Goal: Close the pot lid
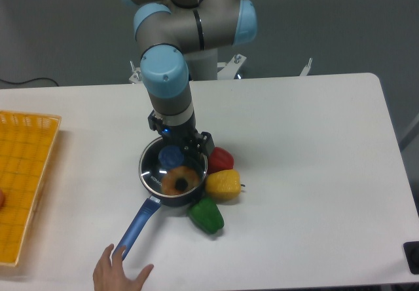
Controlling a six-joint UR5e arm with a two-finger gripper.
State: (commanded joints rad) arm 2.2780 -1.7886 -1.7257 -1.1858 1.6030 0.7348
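- A single fixed camera looks down from high in front of the table point(314, 173), facing the arm's base at the far edge.
- It stands far enough back to take in nearly the whole tabletop; the yellow basket point(26, 186) is cut off at the left frame edge.
- No second view exists.

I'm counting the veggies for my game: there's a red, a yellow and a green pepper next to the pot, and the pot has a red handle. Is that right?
Almost. The camera view shows the red pepper, yellow pepper and green pepper beside the pot, but the pot's handle is blue, not red.
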